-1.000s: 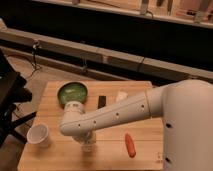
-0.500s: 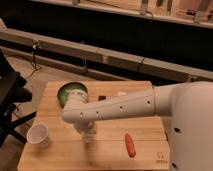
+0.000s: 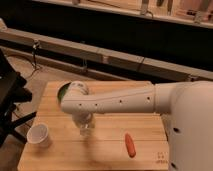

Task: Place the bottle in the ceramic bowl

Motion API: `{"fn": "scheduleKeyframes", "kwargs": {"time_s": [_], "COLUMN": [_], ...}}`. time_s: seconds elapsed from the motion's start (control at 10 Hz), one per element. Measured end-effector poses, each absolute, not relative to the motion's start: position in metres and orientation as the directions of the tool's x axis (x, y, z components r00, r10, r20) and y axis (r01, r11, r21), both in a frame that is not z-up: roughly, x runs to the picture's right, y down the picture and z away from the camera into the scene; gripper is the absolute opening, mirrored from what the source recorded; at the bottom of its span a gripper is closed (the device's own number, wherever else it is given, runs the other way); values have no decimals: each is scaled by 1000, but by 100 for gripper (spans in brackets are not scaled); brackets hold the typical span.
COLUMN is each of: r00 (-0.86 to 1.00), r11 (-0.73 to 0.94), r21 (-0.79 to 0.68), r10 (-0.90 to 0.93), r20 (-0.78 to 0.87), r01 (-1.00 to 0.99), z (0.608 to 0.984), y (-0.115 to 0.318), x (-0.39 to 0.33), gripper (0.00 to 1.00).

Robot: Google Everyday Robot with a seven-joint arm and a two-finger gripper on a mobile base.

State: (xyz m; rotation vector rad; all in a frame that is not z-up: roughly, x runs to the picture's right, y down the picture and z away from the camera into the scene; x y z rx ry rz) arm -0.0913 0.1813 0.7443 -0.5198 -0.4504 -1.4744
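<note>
My gripper point(image 3: 86, 126) hangs under the white wrist over the left middle of the wooden table point(image 3: 110, 155). It is shut on the bottle point(image 3: 86, 131), a small pale thing held upright well above the table top. The ceramic bowl point(image 3: 61, 92) lies behind and to the left of the gripper. Only a sliver of its green rim shows, because the wrist and forearm cover the rest.
A white paper cup point(image 3: 39, 135) stands near the table's front left. An orange carrot point(image 3: 130, 145) lies at the front right. My white forearm point(image 3: 125, 102) spans the table from the right. A dark chair point(image 3: 10, 95) stands left of the table.
The gripper has risen from the table and moved back towards the bowl with the bottle in it. The wrist now covers most of the bowl.
</note>
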Motion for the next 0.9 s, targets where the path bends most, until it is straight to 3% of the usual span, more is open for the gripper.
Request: {"fn": "scheduleKeyframes", "kwargs": {"time_s": [0.9], "r00": [32], "r11": [41], "r21": [1], "r10": [-815], "r20": [578], "r01": [999], "z": [744], "y": [129], "x": [-98], "gripper": [6]}}
